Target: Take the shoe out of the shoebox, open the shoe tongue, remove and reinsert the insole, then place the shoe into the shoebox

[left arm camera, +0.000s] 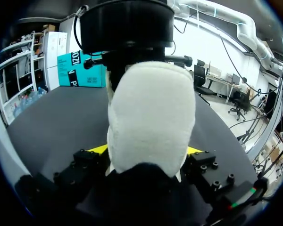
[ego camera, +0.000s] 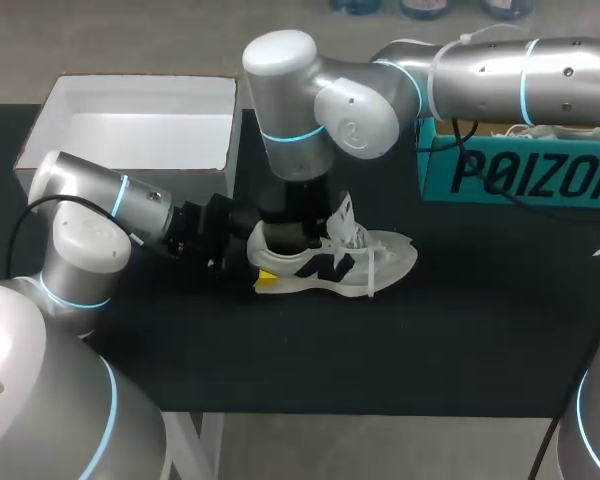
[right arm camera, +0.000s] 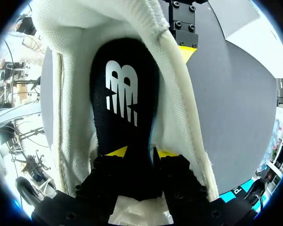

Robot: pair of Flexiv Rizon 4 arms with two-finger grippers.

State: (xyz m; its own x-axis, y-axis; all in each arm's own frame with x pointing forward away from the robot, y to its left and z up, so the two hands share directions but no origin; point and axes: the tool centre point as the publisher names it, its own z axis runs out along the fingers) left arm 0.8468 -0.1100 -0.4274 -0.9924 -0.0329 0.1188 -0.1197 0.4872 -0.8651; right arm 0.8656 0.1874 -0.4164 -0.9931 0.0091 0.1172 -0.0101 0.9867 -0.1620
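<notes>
Though it stands in plain sight mid-frame on the black table [ego camera: 430, 340], the white mesh sneaker with a navy side logo [ego camera: 330, 265] swallows the right gripper [right arm camera: 141, 152]. Its yellow tips pinch the black logo-printed insole [right arm camera: 122, 94], whose near end is hidden behind the fingers. The left gripper [left arm camera: 146, 149] clamps the heel [left arm camera: 151, 117] from both sides. The white cardboard shoebox [ego camera: 130, 120] sits open at upper left.

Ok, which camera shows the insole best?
The right wrist view: the black insole lies mostly in sight inside the shoe, its near end between the right tool's yellow tips. The head view hides it behind the right arm; the left wrist view shows only the shoe's heel.
</notes>
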